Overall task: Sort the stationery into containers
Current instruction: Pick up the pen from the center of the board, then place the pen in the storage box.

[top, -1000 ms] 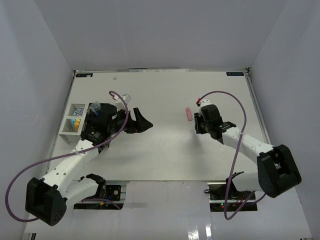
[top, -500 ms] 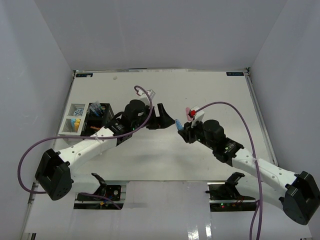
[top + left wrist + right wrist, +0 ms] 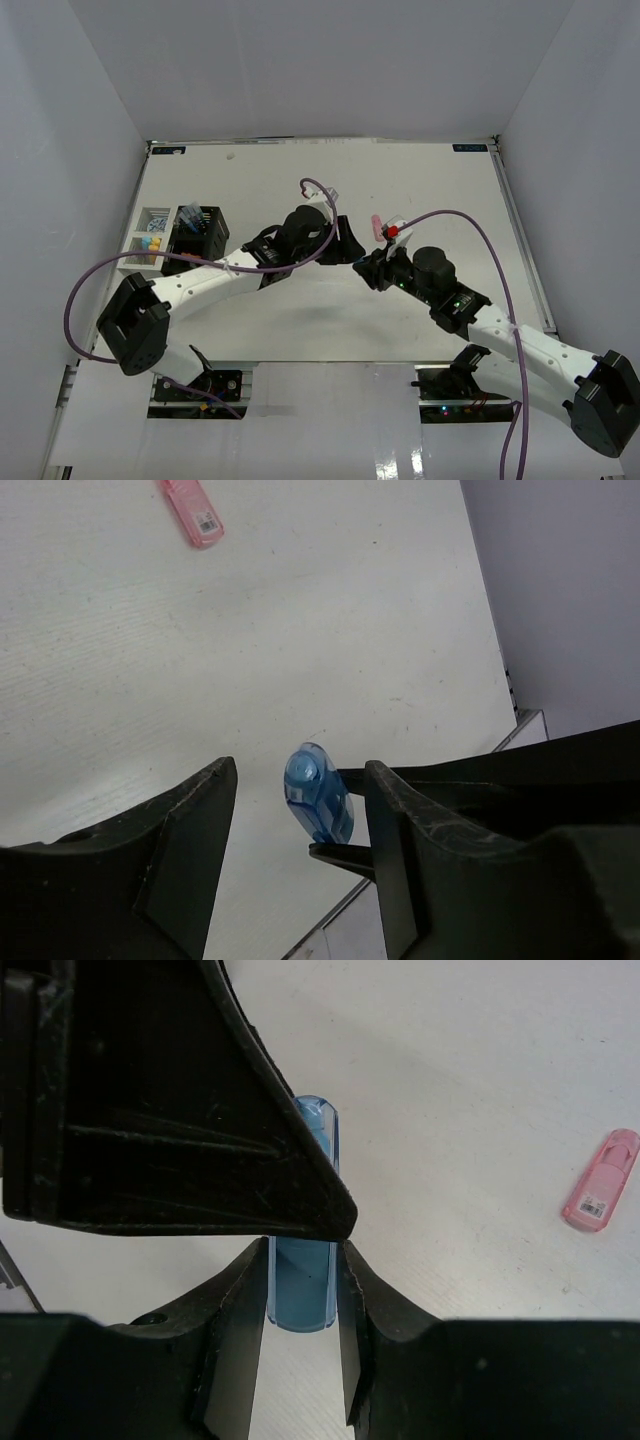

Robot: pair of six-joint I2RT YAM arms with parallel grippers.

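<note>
The right gripper (image 3: 300, 1265) is shut tight on a short, chunky, see-through blue plastic marker (image 3: 318, 805), held over the white table (image 3: 300, 630). The left gripper (image 3: 300, 770) is closing around it.

No legible text; pink marker (image 3: 191, 511) label too small to read

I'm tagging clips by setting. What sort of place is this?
Likely a robotics lab test cell: a white table boxed in by plain grey panels, left arm and right arm bolted at its near edge.
</note>
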